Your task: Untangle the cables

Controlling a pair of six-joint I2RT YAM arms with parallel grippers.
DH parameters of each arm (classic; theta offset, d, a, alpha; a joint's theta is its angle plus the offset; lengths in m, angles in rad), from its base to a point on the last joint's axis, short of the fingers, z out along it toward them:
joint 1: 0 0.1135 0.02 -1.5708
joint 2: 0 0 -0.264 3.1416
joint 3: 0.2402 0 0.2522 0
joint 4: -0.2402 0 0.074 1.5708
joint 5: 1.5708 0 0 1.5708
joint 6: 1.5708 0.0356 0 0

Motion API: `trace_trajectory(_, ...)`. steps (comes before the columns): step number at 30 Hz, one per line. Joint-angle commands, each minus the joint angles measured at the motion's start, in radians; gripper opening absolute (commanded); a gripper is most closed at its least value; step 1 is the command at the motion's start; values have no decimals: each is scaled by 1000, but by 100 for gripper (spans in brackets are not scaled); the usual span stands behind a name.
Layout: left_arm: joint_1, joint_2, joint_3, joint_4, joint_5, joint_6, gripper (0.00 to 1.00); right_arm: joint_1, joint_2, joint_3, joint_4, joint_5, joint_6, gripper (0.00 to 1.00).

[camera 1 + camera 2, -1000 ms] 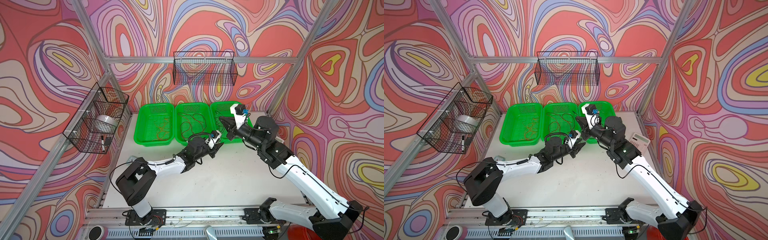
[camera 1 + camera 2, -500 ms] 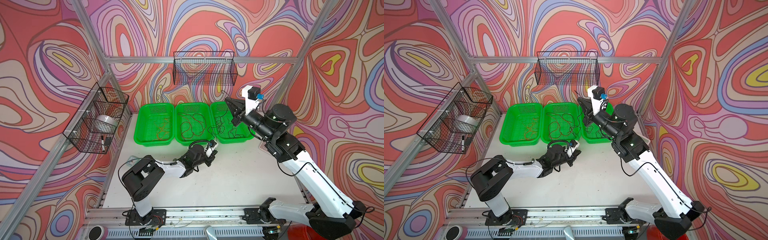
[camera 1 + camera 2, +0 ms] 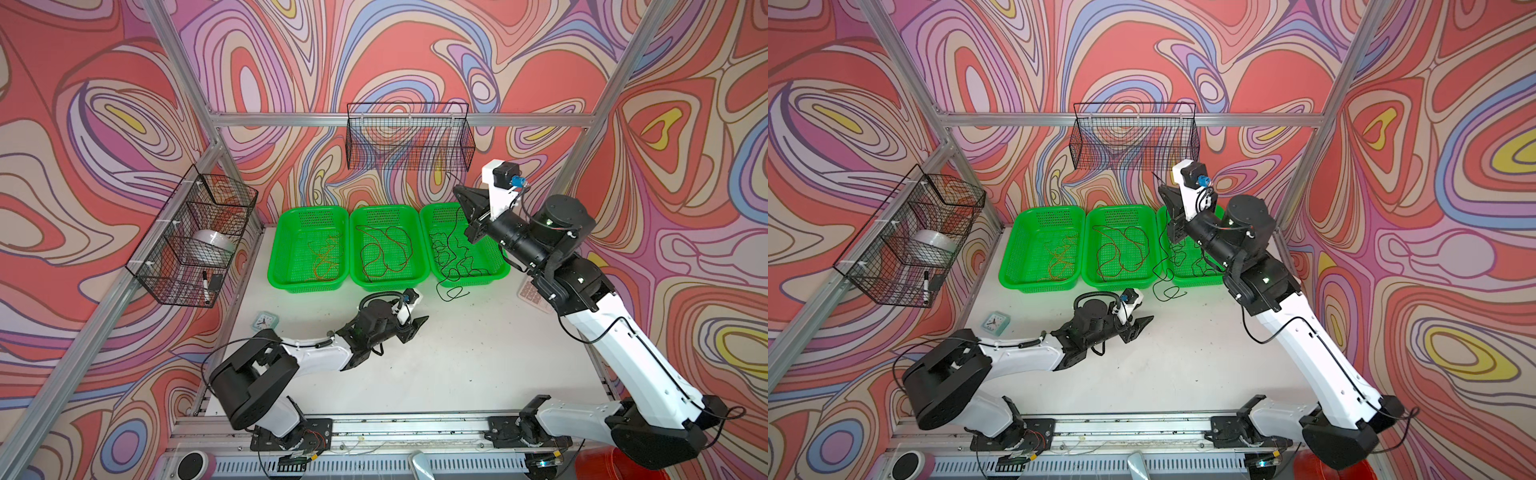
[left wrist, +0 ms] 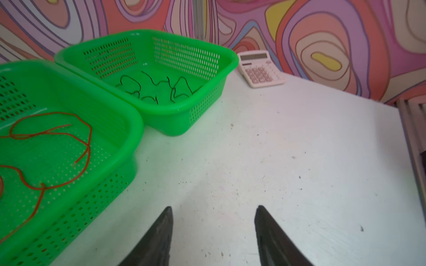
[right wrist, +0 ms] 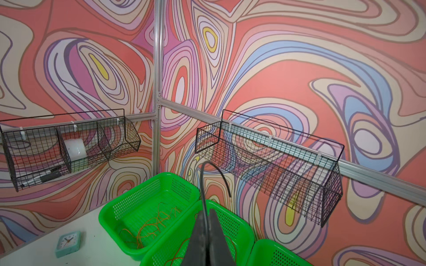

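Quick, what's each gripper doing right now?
Left gripper: open, holding nothing.
Right gripper: closed on the black cable.

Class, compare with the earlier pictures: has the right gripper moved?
Yes. The right gripper has risen from the rightmost green basket toward the wall's wire basket, lifting a black cable.

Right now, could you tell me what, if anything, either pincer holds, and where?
The right pincer pinches the black cable near one end; the left pincer stands open, empty.
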Motion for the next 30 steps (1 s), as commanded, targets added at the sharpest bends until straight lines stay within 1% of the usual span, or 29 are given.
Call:
trace_trajectory(1,-9,-86,17,29,49,6,84,-1,-20,-39,-5,-64,4,0)
trace_trajectory(4,-16,-120,46,15,43,10,97,-3,-41,-72,5,-81,9,0)
trace_trajectory(6,-15,-124,57,43,7,9,100,-2,-52,-87,11,-78,12,0)
trace_trajectory(8,-16,-112,74,65,-30,20,100,-3,-57,-96,15,-78,18,0)
trace_trajectory(15,-15,-35,130,113,-236,47,100,-3,-55,-108,41,-141,45,0)
trace_trajectory(17,-15,-19,136,128,-284,54,100,-2,-54,-108,43,-149,50,0)
trace_trajectory(19,-15,-4,143,138,-308,70,99,-2,-53,-108,43,-152,52,0)
trace_trajectory(22,-12,31,158,152,-306,75,94,-2,-53,-111,45,-150,60,0)
trace_trajectory(26,-5,76,177,191,-191,55,80,-2,-50,-113,52,-137,62,0)
trace_trajectory(28,-5,99,185,206,-149,51,68,-3,-43,-113,56,-136,62,0)
trace_trajectory(29,-4,110,189,219,-127,47,58,-3,-38,-110,55,-130,63,0)
trace_trajectory(30,-5,124,192,233,-106,47,46,-3,-32,-107,52,-121,62,0)
